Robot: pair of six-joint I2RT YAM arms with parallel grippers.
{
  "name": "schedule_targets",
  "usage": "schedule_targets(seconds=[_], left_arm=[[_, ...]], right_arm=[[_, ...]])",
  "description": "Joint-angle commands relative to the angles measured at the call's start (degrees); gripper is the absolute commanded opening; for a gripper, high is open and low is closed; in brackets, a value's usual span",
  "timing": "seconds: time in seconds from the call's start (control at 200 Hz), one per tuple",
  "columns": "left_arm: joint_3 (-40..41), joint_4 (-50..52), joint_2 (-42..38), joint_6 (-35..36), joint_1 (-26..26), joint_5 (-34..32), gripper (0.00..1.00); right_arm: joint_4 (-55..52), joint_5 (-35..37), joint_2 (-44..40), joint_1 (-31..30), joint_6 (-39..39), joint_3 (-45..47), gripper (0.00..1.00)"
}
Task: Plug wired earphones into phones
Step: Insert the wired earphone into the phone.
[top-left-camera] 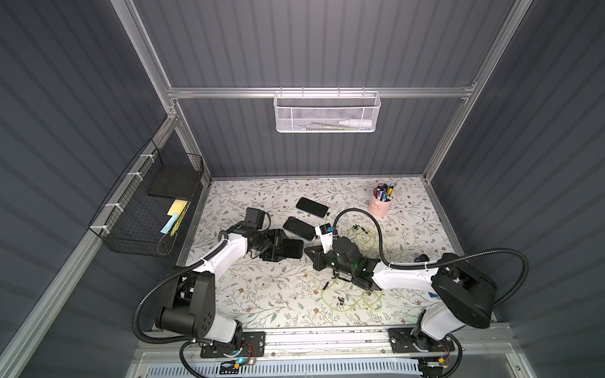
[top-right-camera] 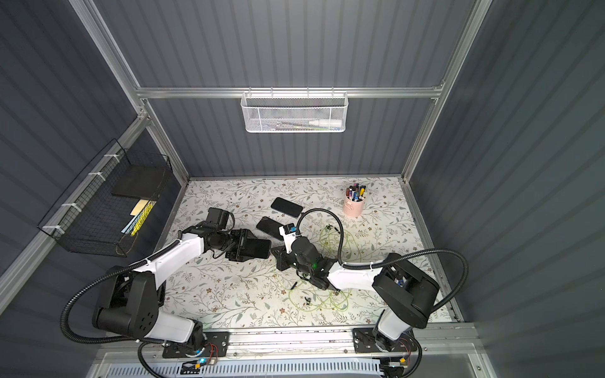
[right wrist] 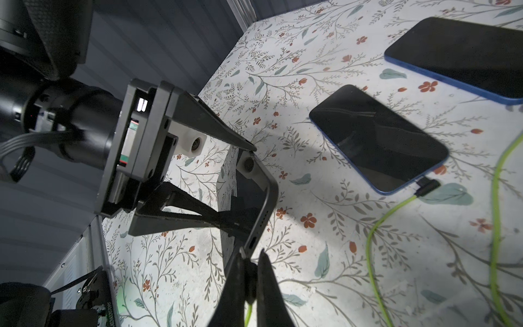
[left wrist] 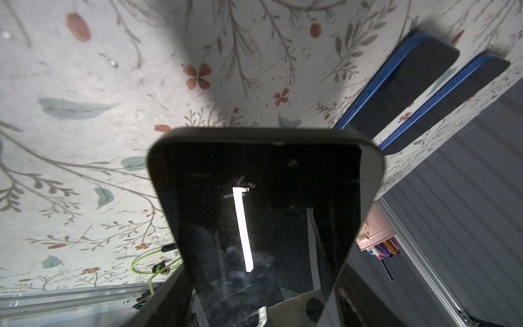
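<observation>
Rigid, probably slick phone (left wrist: 266,198) is being clamped by its long edges in left end effector (right wrist: 249,186); stiff earphone plug (right wrist: 249,271) on limp cable is being pinched in closed right end effector (right wrist: 251,259).

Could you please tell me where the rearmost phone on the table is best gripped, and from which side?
Probably across the two long edges of the rearmost phone, near mid-length, coming down from above: it lies flat, screen up, and only that narrower span suits jaws.
</observation>
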State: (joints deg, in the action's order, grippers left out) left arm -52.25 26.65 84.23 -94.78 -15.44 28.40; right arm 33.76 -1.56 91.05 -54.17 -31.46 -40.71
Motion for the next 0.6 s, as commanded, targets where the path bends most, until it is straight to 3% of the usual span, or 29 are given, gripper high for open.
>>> schedule_targets(seconds=[0.0, 0.595], left_arm=[[0.33, -0.79, -1.55, -0.67, -0.11, 1.75, 0.00], [1.64, -2.82, -2.24, -1.73, -0.16, 1.90, 0.00]], right_arm=[[0.99, -0.12, 1.10, -0.32, 0.16, -1.56, 0.00], [0.39, 2.05, 0.10, -0.32, -1.86, 0.13, 0.00]])
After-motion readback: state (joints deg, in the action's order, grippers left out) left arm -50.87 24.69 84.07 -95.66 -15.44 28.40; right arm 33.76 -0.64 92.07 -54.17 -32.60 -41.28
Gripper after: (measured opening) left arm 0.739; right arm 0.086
